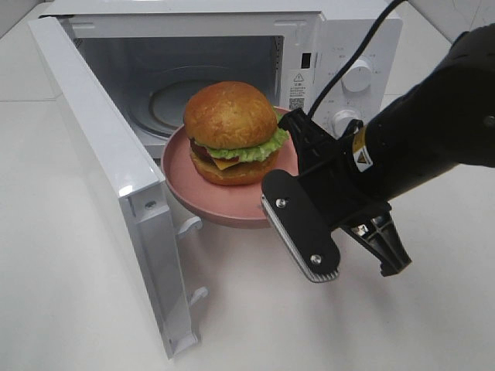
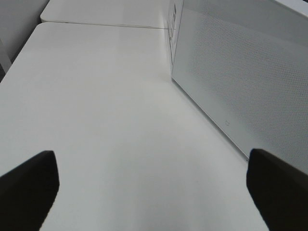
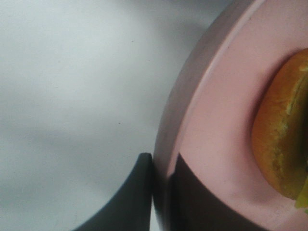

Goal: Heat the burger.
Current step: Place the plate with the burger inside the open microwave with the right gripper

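Right gripper [image 3: 162, 160] is clamped on the rim of the pink plate [image 1: 203, 198], with one finger [image 3: 137, 195] under the outside of the rim and the other on the inner face. On that plate sits the burger [image 1: 231, 127], in the middle of the exterior view. It has a domed golden bun, a green lettuce frill, a yellow cheese edge and a dark patty. The plate is at the mouth of the white microwave [image 1: 363, 31]. Its door [image 1: 108, 158] is swung wide toward the lower left of the frame. Behind the burger I see the glass turntable [image 1: 166, 97] in the cavity.

For writing, I can make out a warning-triangle sticker [image 1: 298, 78] on the door frame with a small printed patch below it. The marks around the two dials [image 1: 357, 76] are too fine for me to read. A black cable [image 1: 348, 54] crosses the control panel.

Left gripper [image 2: 154, 192] has its jaws spread wide over the bare white table [image 2: 106, 110]. Nothing is between them, and the perforated door panel is at the right of that view.
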Robot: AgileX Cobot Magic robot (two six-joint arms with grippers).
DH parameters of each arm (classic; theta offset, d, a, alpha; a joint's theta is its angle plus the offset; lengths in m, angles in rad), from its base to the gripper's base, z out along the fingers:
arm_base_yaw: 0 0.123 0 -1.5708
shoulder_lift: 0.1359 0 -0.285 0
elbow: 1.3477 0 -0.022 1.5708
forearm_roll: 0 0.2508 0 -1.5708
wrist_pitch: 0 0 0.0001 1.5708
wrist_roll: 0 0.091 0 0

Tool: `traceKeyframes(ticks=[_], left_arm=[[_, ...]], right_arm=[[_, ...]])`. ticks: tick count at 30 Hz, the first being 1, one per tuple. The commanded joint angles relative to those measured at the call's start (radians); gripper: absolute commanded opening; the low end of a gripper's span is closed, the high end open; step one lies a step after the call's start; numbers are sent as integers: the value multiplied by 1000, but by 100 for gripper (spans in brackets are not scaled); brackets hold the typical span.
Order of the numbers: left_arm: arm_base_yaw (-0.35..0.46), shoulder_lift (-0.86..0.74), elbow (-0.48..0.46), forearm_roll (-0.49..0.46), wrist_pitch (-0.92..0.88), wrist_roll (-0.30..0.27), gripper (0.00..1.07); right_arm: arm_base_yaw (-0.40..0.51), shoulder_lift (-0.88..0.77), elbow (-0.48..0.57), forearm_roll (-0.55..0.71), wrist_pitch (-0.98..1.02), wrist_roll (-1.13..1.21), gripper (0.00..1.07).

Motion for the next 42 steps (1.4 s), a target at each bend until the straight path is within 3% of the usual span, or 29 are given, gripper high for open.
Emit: traceKeyframes(ticks=[1,29,42], left_arm=[[-4,-22,2,-2,-8,0,98],[-4,-22,2,-2,-8,0,98],[-4,-22,2,-2,-8,0,98]], right_arm=[[-7,19,-40,5,-55,-16,2],[-30,257,-305,20,-60,-17,4],[-30,317,-347,-6,-151,-16,5]])
